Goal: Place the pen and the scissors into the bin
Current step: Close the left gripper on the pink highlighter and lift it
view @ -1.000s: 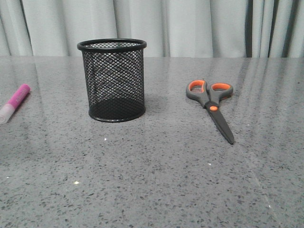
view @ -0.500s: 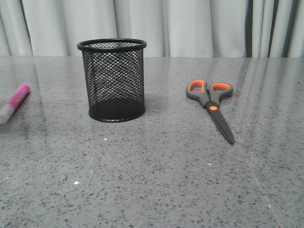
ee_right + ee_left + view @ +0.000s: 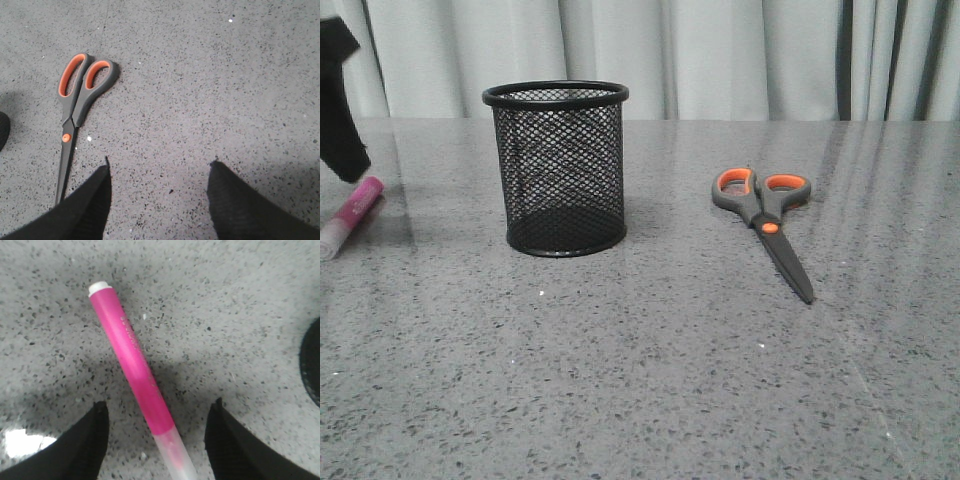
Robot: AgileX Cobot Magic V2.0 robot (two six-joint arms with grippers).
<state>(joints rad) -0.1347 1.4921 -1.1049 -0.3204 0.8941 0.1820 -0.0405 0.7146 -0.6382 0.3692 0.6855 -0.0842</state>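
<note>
Nothing is binned yet. The left claw [image 3: 156, 440] is hanging spread astride the pen [image 3: 350, 216], lying at the desk's [image 3: 640, 380] far left. The bin [image 3: 558, 168] is standing empty; the scissors [image 3: 764, 222] are lying right, the right claw [image 3: 159, 200] spread nearby.

**Item count, all views**

You've got one pen [image 3: 350, 214], lying flat on the table [image 3: 650, 380]; the left wrist camera shows that same single pen [image 3: 139, 385]. One bin [image 3: 558, 168], standing upright. One pair of scissors [image 3: 766, 224], also flat, and the right wrist camera confirms it's just the one pair [image 3: 75, 112]. Two grippers: left gripper [image 3: 155, 422] and right gripper [image 3: 159, 180], each with two fingers showing. So you're looking at three loose items, one of each kind.
</note>
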